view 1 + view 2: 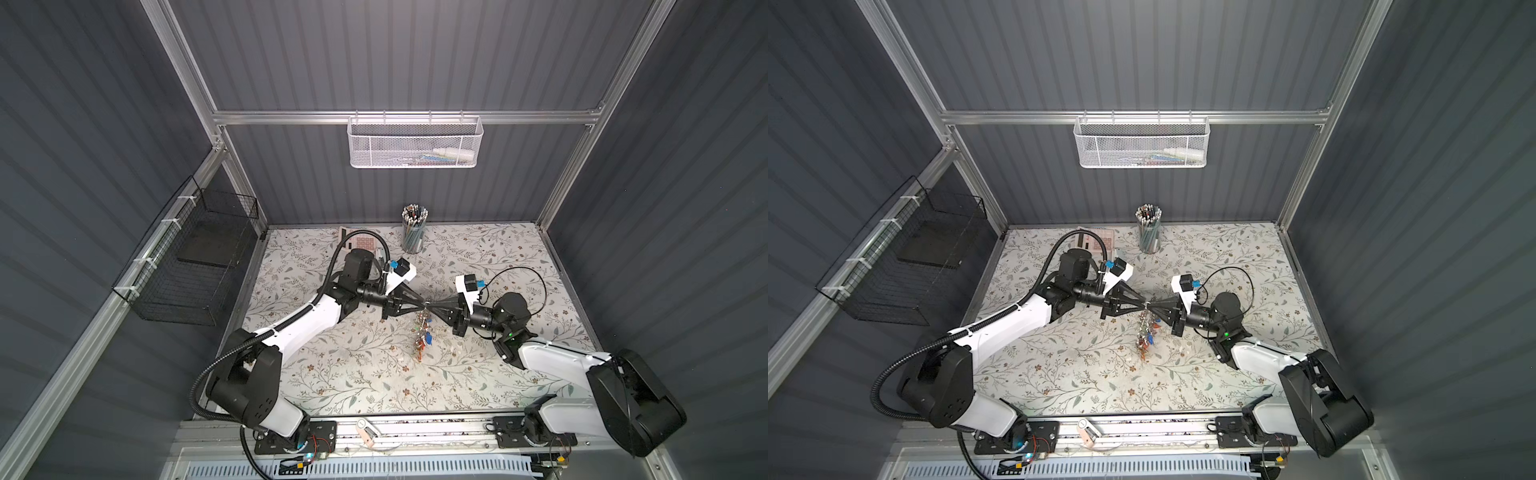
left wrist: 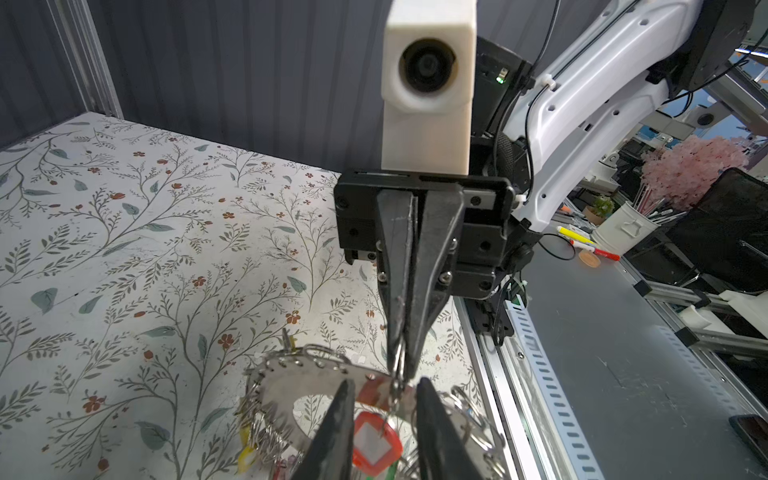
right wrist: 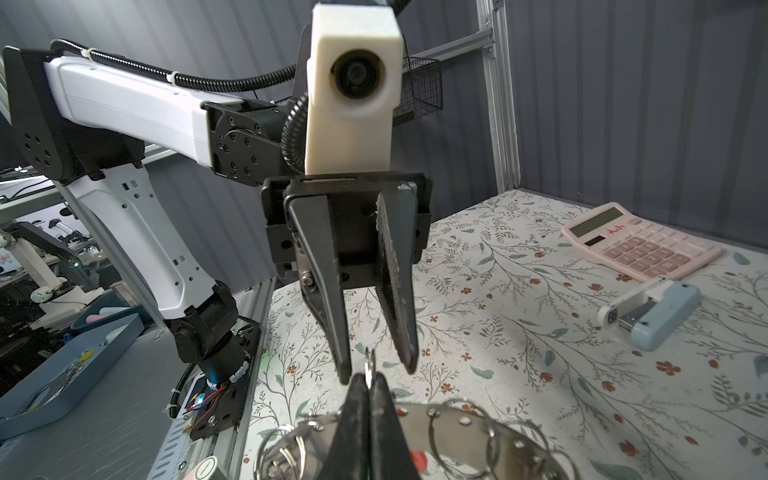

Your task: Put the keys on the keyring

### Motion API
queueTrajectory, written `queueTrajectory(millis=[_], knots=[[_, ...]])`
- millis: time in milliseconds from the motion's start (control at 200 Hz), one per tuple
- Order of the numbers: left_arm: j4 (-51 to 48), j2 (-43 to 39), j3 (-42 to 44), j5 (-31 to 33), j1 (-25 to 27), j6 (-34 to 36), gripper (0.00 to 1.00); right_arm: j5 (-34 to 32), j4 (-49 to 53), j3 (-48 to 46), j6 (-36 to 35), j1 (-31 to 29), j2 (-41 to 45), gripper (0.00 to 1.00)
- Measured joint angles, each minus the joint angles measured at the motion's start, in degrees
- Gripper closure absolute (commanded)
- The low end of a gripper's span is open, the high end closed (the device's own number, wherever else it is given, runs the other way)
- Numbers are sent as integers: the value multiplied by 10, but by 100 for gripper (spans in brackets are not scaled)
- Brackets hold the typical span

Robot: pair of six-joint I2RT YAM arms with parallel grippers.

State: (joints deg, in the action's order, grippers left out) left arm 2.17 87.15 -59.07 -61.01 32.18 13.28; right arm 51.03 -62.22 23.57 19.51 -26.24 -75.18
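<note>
Seating a key's split ring on the keyring
Right jaws clamped on the split ring; left jaws apart astride it. Close squarely; do not tug the hanging keys.

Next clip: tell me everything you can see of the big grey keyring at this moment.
The keyring is a broad flat band of dull grey metal with a large centre hole and small holes along its rim. Many thin split rings thread those holes, carrying keys and a red tag. It seems to hang clear of the table. The right pincer is shut on one split ring at its rim; the left pincer stands open beside that spot, gripping nothing.
</note>
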Motion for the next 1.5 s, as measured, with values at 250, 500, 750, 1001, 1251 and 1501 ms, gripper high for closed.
queueTrajectory(millis=[250,500,750,1001,1251,1501], knots=[[-9,5,-10,-10,1,0,82,0,0,0,0,0,-3,100],[-36,15,-15,-15,5,16,90,0,0,0,0,0,-3,100],[-46,16,-20,-14,5,20,100,0,-3,0,0,0,-3,100],[-130,16,-59,17,7,59,100,-2,-10,0,2,3,-1,80],[-324,25,-158,85,14,172,100,-4,-45,-8,19,31,30,71],[-491,63,-269,149,31,267,100,1,-52,-8,26,32,23,69]])
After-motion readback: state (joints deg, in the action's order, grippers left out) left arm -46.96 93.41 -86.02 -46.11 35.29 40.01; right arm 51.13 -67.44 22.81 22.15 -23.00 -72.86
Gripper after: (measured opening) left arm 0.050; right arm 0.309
